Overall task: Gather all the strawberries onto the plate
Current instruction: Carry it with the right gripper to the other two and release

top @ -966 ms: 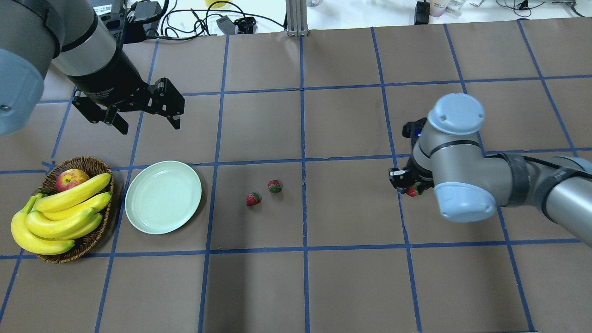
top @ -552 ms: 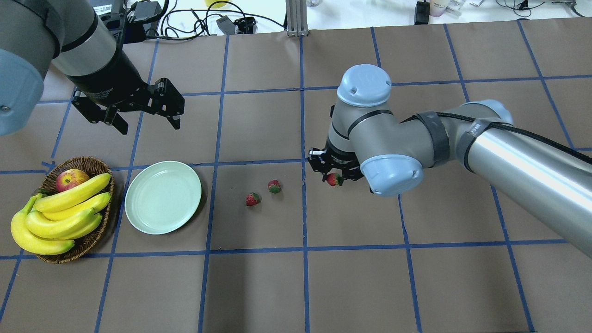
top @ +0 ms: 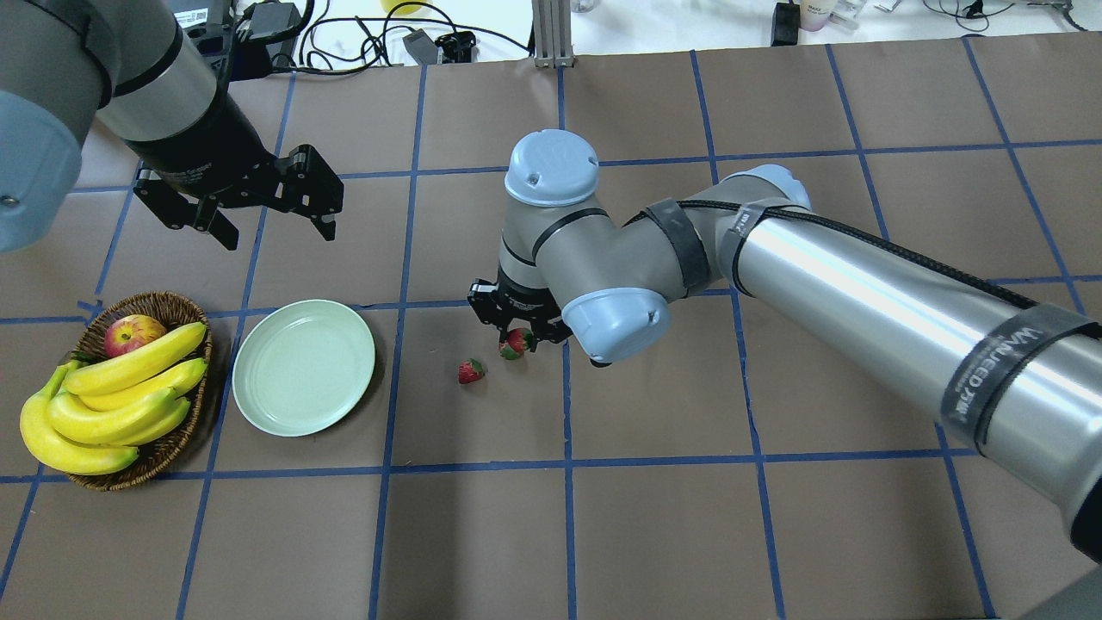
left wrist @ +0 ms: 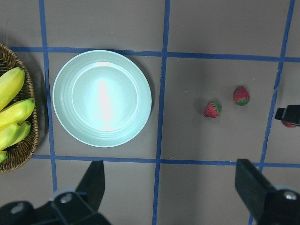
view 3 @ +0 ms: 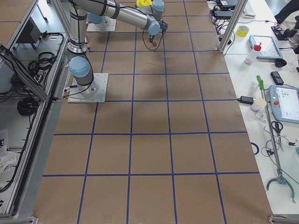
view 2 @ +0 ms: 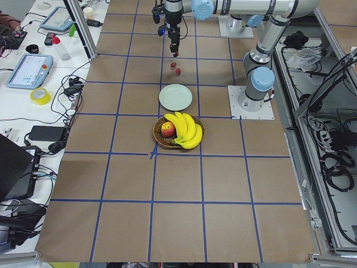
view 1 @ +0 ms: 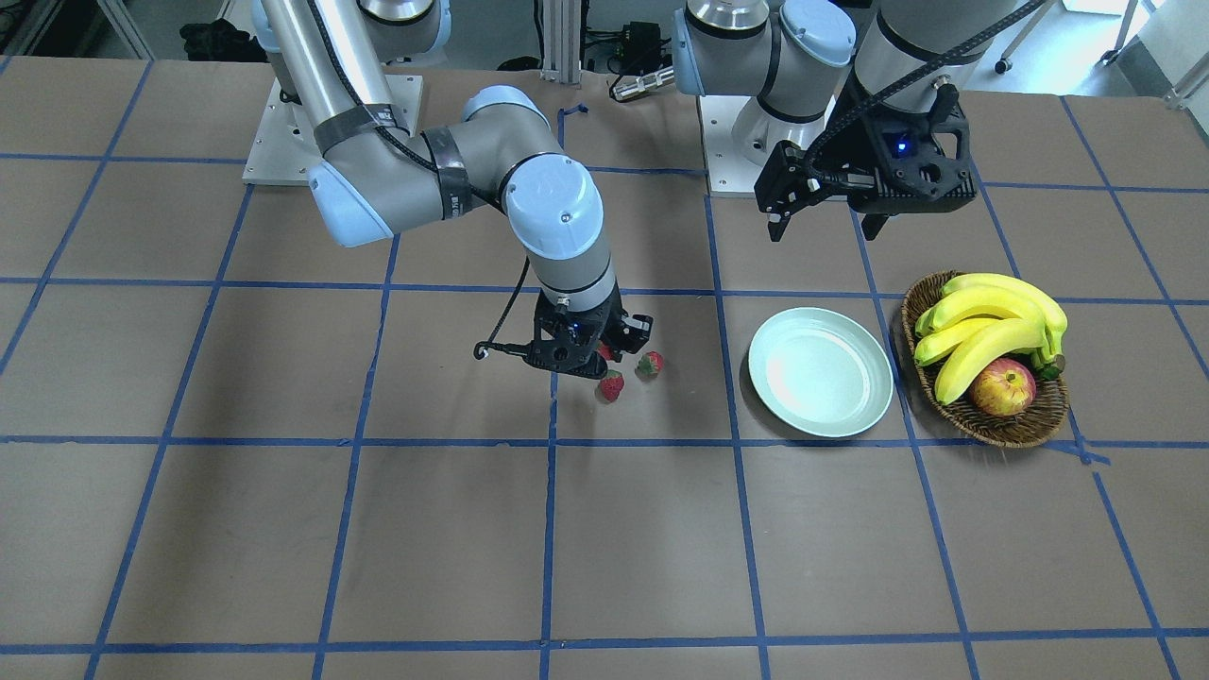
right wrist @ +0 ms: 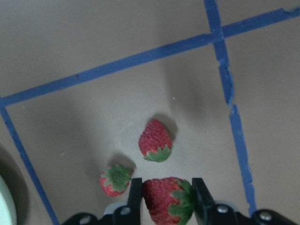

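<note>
Brown paper tabletop (top: 654, 534), blue tape grid (top: 566, 466); side bench (view 2: 22, 114) holds tablets (view 2: 25, 71).

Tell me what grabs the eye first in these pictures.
The right gripper stands out most: near the table's middle, shut on a strawberry, just above two loose strawberries. On the robot's left the mint plate lies empty beside a wicker basket of bananas and an apple. The left gripper hovers open beyond the plate.
</note>
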